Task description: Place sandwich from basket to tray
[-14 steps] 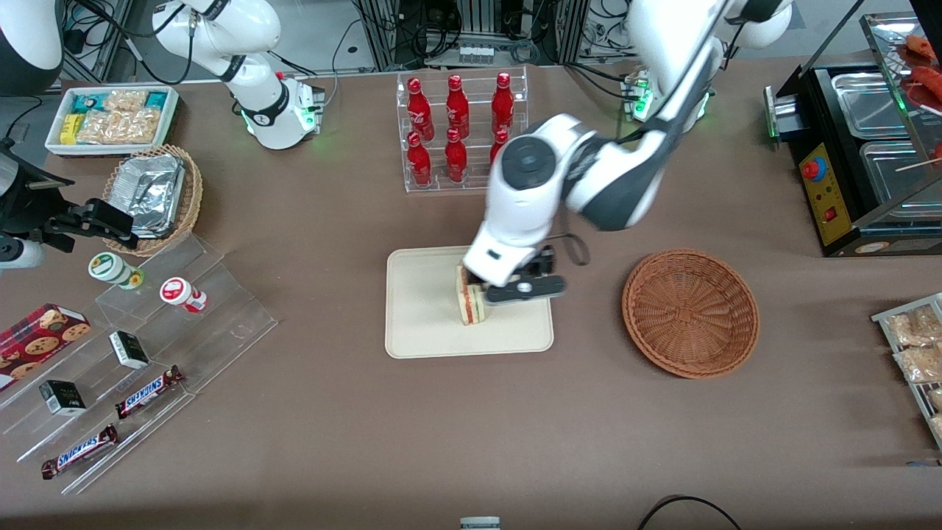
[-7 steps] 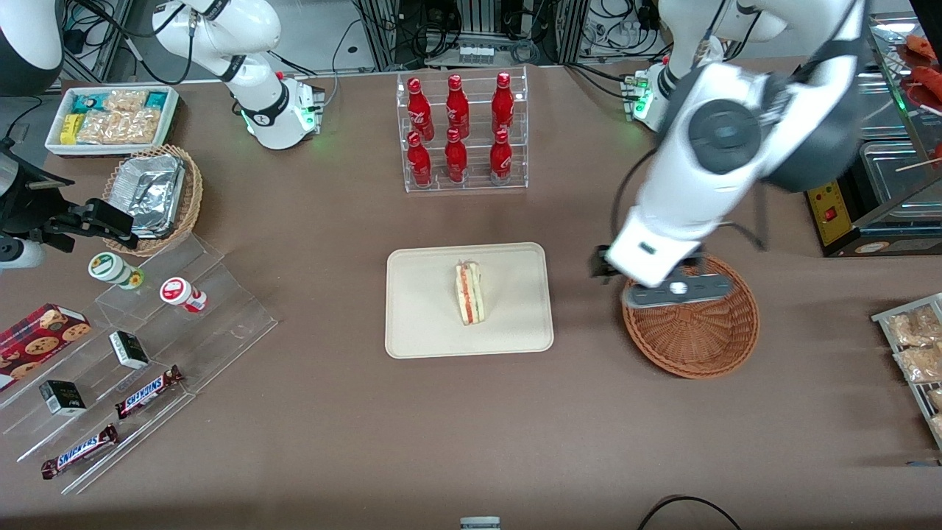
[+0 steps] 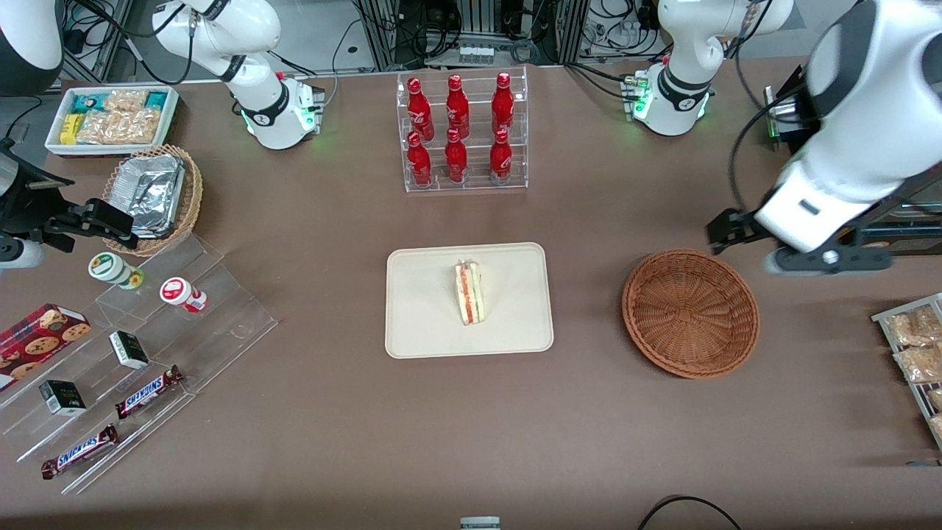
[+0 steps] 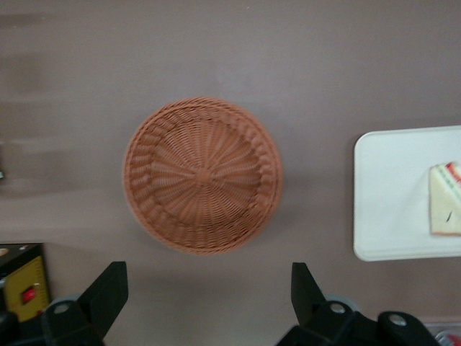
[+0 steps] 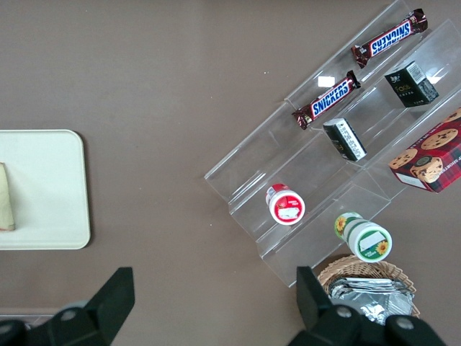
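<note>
**Q:** Claw first, front view?

**A:** Claw (image 3: 824, 259) hangs high above the tabletop (image 3: 331, 412), toward the working arm's end, well apart from the basket (image 3: 690, 313). The basket holds nothing. The sandwich (image 3: 469, 292) stands on its edge in the middle of the tray (image 3: 427, 331), with nothing touching it.

**Q:** And the left wrist view?

**A:** The fingers (image 4: 106, 294) are spread wide and grip nothing. Between them, far below, sits the basket (image 4: 202, 175); the tray (image 4: 392, 194) with the sandwich (image 4: 446, 207) lies well off to one side.

**Q:** Right wrist view?

**A:** An end of the tray (image 5: 43, 189) and a sliver of the sandwich (image 5: 6, 196) show, beside the clear rack of snacks.

**Q:** What could go wrong now?

**A:** Little, I think. The wedge stands on a narrow edge, so a knock to the tabletop could tip it flat, though it would likely stay on the tray.

**Q:** What has changed?

**A:** A second ago the claw was down at the sandwich on the tray. Half a second ago it was over the basket's rim. Now it has swung farther out and up, and the sandwich has not shifted since release.
</note>
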### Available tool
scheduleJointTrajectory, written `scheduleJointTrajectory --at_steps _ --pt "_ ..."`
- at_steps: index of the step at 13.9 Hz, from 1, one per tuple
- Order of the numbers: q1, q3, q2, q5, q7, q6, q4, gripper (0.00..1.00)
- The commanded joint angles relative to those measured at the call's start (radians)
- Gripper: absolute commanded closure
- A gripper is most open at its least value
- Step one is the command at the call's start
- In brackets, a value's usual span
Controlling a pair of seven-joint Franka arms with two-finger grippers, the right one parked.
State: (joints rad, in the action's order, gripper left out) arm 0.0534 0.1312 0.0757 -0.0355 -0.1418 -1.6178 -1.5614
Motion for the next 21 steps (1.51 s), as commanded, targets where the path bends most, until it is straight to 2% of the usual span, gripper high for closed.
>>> scheduleJointTrajectory --at_steps 1,3,7,15,21 --pt "-0.053 0.010 -0.068 0.014 0.065 0.012 -0.063 0.00" --pt "-0.078 0.010 -0.094 0.014 0.067 0.004 -0.095 0.00" --pt "-0.047 -0.048 -0.083 0.017 0.064 0.010 -0.074 0.00" --pt "-0.040 -0.099 -0.103 0.016 0.062 0.053 -0.045 0.00" --pt "-0.040 -0.107 -0.122 0.019 0.037 0.081 -0.043 0.00"
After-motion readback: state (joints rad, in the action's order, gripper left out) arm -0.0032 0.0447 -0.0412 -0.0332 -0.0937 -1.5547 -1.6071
